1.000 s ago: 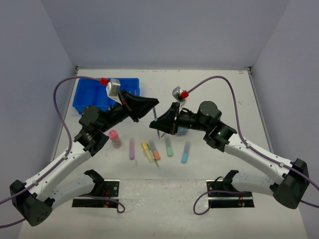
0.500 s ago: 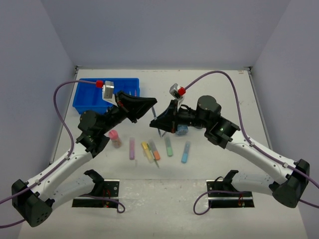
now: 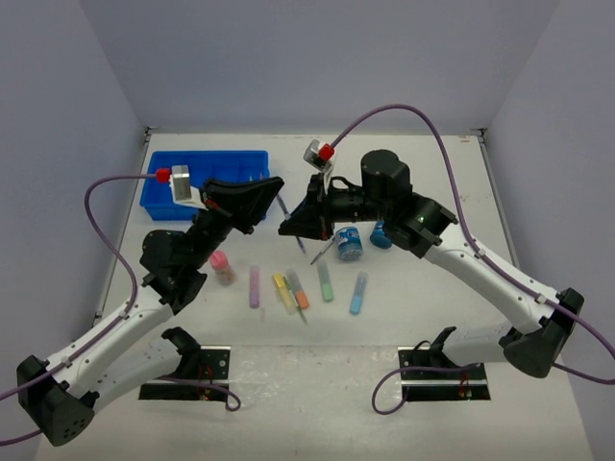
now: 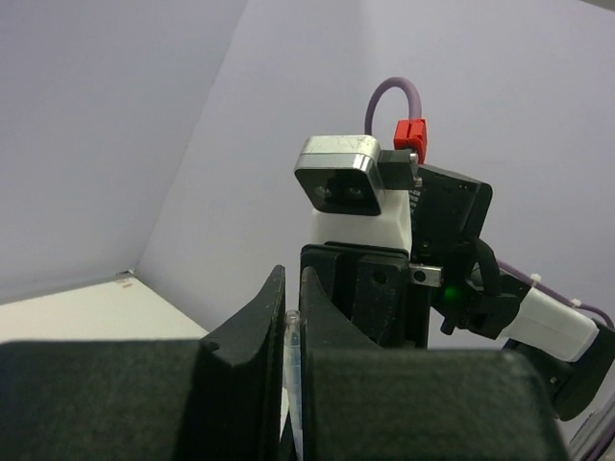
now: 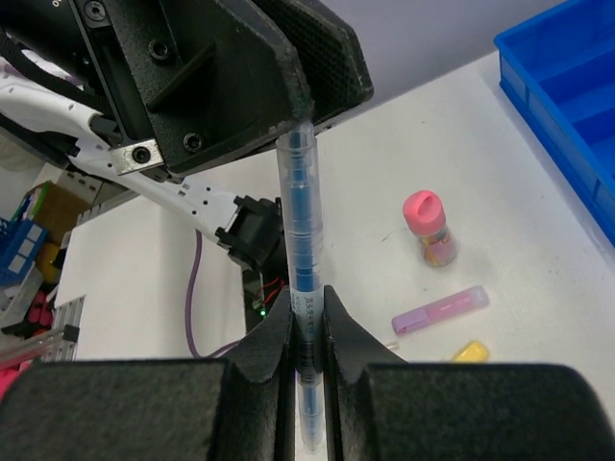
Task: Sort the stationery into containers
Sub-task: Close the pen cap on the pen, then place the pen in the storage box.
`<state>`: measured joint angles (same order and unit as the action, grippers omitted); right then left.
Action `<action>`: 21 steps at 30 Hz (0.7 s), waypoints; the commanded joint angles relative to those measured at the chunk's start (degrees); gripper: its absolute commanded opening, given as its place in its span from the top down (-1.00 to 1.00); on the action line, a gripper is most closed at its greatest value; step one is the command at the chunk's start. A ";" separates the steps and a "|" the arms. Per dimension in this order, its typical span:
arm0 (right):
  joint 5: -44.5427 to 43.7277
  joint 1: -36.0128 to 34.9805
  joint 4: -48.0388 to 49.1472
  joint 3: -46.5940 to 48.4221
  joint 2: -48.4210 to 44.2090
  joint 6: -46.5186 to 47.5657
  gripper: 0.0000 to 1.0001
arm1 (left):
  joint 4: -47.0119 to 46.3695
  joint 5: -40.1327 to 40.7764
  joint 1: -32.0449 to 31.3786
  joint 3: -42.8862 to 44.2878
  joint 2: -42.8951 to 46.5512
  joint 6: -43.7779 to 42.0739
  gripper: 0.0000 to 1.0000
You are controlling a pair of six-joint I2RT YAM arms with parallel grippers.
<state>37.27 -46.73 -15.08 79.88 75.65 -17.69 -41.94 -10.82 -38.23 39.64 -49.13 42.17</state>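
Note:
A thin blue pen is held between both grippers in the air above the table. My right gripper is shut on its lower part. The pen's far end sits between the shut fingers of my left gripper. In the top view the pen runs from the left gripper to the right gripper. The blue tray lies at the back left, behind the left gripper. Purple, yellow, orange, green and blue markers lie in a row.
A pink-capped bottle stands left of the markers. Two round blue tubs sit under the right arm. Another thin pen lies near the tubs. Two black brackets sit at the near edge.
Both grippers have moved together to the left and toward the back, with the pen between them. The two blue tubs have come into view below the right arm.

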 commanded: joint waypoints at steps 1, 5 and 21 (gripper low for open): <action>-4.43 3.31 21.33 -0.94 -2.47 -2.92 1.00 | 22.45 -6.78 -4.26 1.51 0.85 -5.00 0.49; -2.08 2.26 25.00 -9.72 -4.06 -4.28 1.00 | 26.11 -4.27 -4.27 7.01 -0.52 -8.85 0.21; -7.05 1.68 24.77 -18.13 -6.32 -4.96 0.05 | 36.24 8.39 -3.89 14.30 -8.02 -15.46 1.00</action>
<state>35.86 -44.59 8.51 62.77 71.67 -22.24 -17.66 -11.75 -41.81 48.07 -53.50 33.24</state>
